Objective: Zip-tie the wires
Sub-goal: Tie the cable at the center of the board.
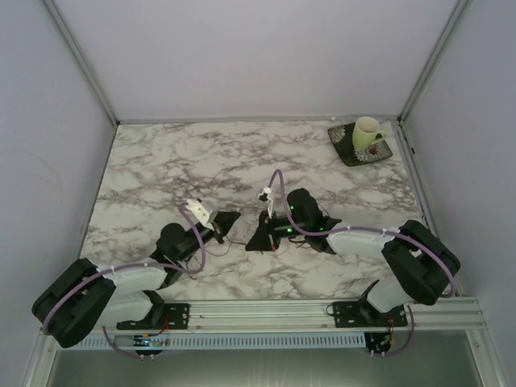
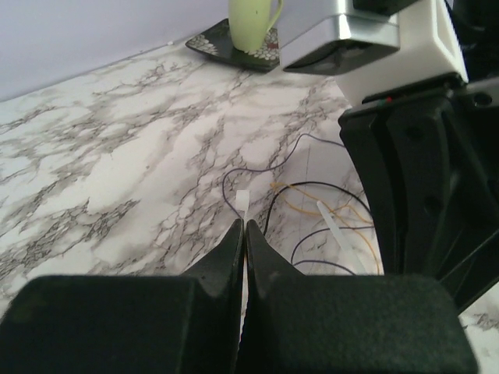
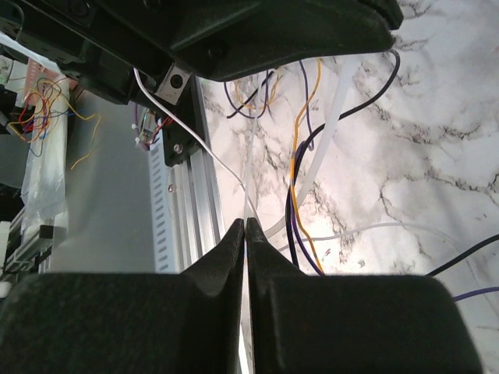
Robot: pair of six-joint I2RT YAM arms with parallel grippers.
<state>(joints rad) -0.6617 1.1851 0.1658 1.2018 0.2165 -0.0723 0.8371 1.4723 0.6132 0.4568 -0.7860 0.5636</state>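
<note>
The left fingers [image 2: 222, 261] are pressed shut, with a short white tab [image 2: 243, 201] poking out from between their tips. The wires [image 2: 312, 185] lie in loose loops on the marble desk [image 2: 117, 156], at 2 o'clock from those tips. The right fingers [image 3: 226, 257] are likewise closed, pinching a translucent zip tie [image 3: 337, 82] that runs toward 1 o'clock among the wires.

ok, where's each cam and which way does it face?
Top external: above, behind; looks down on grey-veined marble table, left arm, right arm.
Left wrist: faces far right past shut left end effector; thin dark wires ahead.
Right wrist: faces left along near aluminium rail past shut right end effector.
Shared: top and left wrist show the pale green ceramic mug; both wrists, the wires.
</note>
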